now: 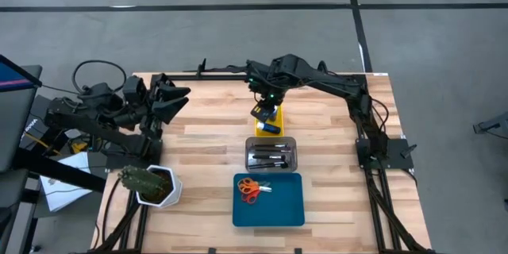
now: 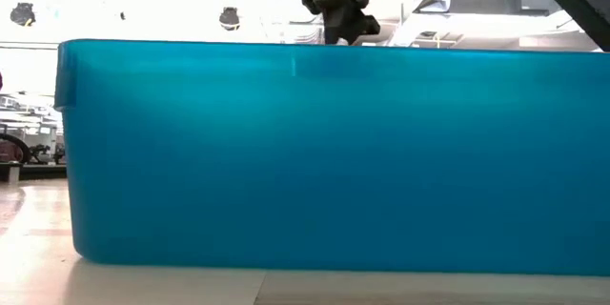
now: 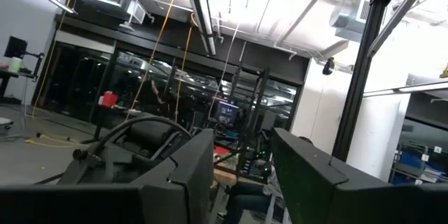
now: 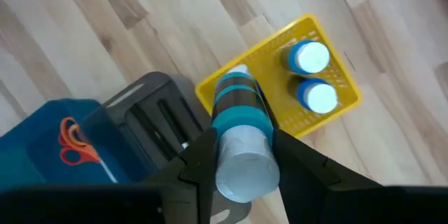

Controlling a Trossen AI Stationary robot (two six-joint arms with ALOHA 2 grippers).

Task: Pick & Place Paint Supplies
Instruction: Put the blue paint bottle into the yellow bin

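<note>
Trays behind blue tray (image 2: 324, 152) (mostly hidden)

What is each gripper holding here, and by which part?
The right gripper holds a blue bottle by its sides near the capped end, above the yellow tray. The left gripper holds nothing, jaws open.

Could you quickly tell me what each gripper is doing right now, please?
Left gripper: open, holding nothing, parked at the table's left edge.
Right gripper: shut on a blue bottle, above the yellow tray.
</note>
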